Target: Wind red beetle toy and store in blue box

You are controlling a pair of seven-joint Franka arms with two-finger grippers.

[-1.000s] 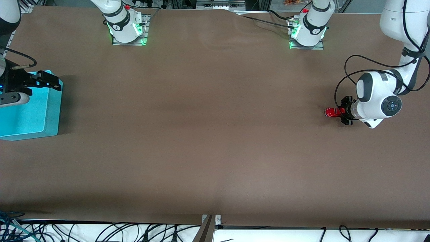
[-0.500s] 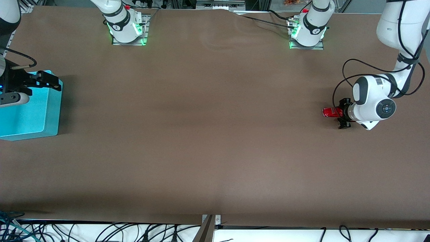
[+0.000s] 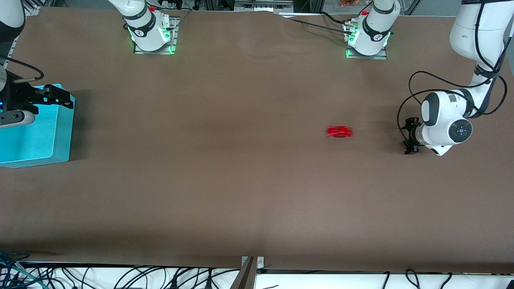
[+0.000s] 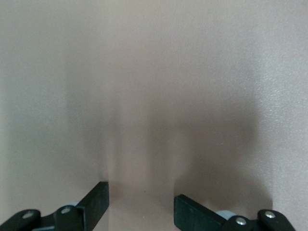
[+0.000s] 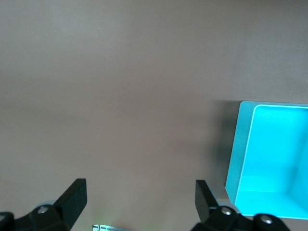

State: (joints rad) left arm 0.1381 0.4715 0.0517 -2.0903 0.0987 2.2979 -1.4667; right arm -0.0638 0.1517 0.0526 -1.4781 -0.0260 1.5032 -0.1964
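Observation:
The red beetle toy (image 3: pixel 339 131) is loose on the brown table and blurred with motion, between the middle and the left arm's end. My left gripper (image 3: pixel 408 136) is low at the table at the left arm's end, open and empty; its wrist view (image 4: pixel 140 204) shows only bare table between the fingers. The blue box (image 3: pixel 36 132) stands at the right arm's end and also shows in the right wrist view (image 5: pixel 269 159). My right gripper (image 3: pixel 52 96) hovers high over the table beside the box, open and empty, as its wrist view (image 5: pixel 140 195) shows.
The two arm bases (image 3: pixel 150 34) (image 3: pixel 367 38) stand along the table's edge farthest from the front camera. Cables hang along the edge nearest that camera.
My left gripper opened and let go of the red beetle toy. The toy rolled away from it across the table toward the right arm's end. The right arm has not moved.

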